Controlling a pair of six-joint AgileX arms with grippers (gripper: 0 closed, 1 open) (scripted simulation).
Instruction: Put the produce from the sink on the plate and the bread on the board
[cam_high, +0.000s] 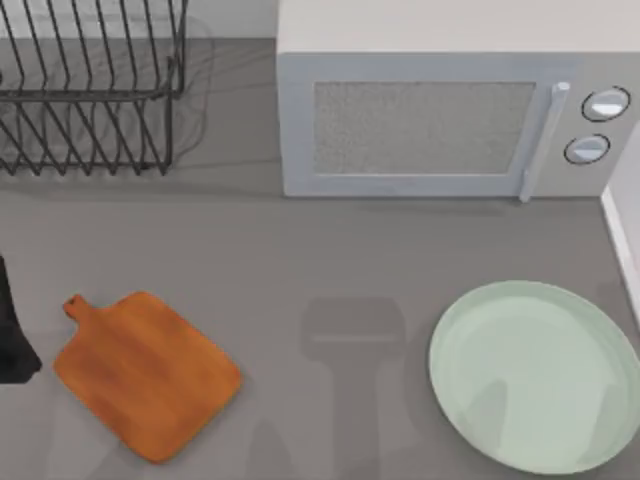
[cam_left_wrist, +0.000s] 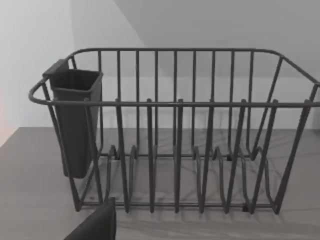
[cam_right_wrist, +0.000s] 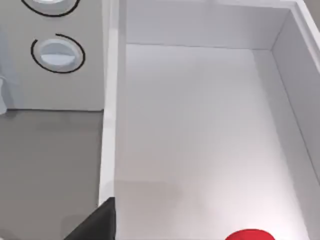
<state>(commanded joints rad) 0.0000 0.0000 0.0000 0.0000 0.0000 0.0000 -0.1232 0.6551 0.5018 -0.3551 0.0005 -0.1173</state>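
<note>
Orange-brown wood of the board (cam_high: 147, 372) flat on the grey counter (cam_high: 300, 270), well forward of the microwave (cam_high: 440, 110) and out past its left end, knob handle at the corner turned toward the rack side, nothing lying on it

Pale mint-green plate (cam_high: 535, 375) forward of the microwave's right end, under the side with the two round knobs (cam_high: 596, 125), bare, well apart from the board

Black wire dish rack (cam_high: 90, 90) just left of the microwave, upright, with a dark cutlery holder (cam_left_wrist: 75, 120) hung on one end wall as seen in the left wrist view

White sink (cam_right_wrist: 200, 115) just right of the microwave, its rim showing as a pale strip (cam_high: 625, 235) at the top view's right edge; in the right wrist view, its wall close beside the microwave's knob panel

Glossy red produce (cam_right_wrist: 250, 235) down on the sink floor, away from the wall nearest the microwave, cut off at the picture's edge, touched by nothing

Left arm (cam_high: 12, 335) as a dark shape far left of the microwave, beside the board's handle end; left gripper (cam_left_wrist: 95, 225) facing the rack, grip state impossible to tell

Right gripper (cam_right_wrist: 95, 222) as a dark wedge over the sink rim on the microwave side, apart from the produce, grip state likewise impossible to tell
</note>
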